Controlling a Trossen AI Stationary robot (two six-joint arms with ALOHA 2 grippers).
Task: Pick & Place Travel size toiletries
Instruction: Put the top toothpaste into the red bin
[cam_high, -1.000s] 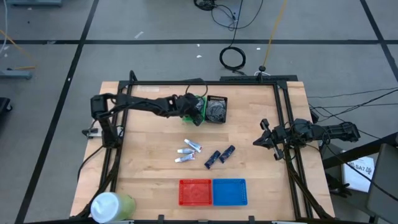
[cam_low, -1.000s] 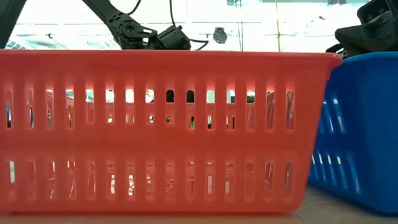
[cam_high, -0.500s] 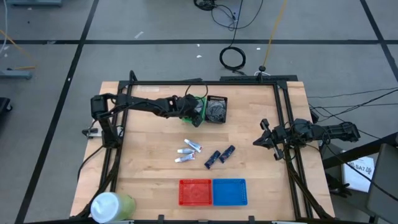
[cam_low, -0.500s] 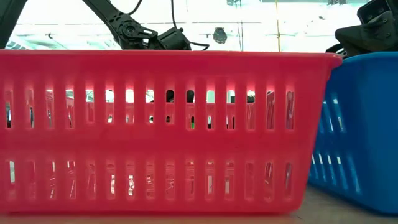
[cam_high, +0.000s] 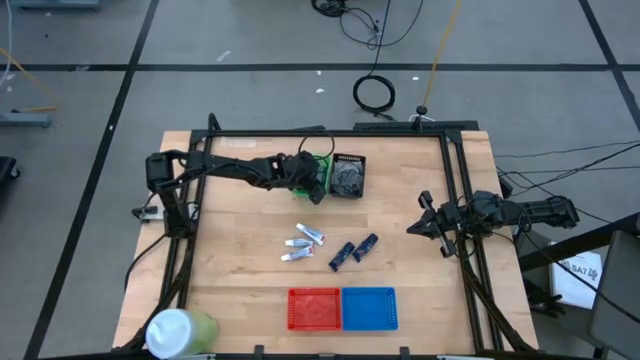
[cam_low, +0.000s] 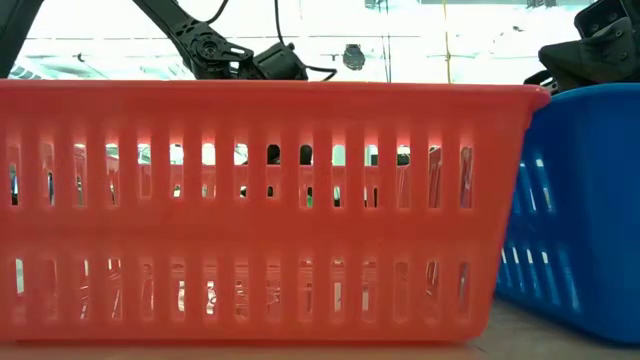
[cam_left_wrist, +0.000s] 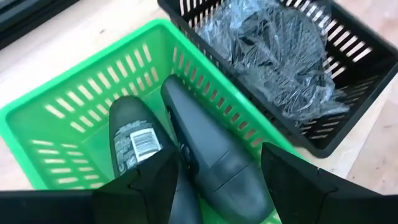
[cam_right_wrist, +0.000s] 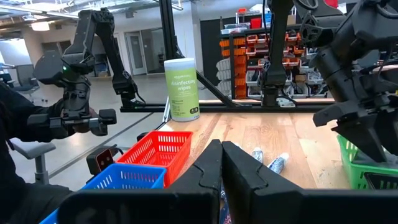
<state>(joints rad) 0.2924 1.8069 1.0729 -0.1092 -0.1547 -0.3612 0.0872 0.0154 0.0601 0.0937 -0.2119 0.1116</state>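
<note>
Left claw (cam_left_wrist: 211, 180) hangs released over the green basket (cam_left_wrist: 62, 106), two grey bottles (cam_left_wrist: 208, 149) directly beneath and apparently untouched. Lift straight, clearing the rim. Tubes (cam_high: 305, 240) lie well in front of it on the bench (cam_high: 240, 250). Right claw (cam_right_wrist: 222, 168) waits clenched.

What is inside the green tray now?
The green tray holds two grey oval containers, side by side; one shows a label. The left gripper hangs over them, jaws open. The tray floor beneath the containers is covered, so anything below stays unseen.
</note>
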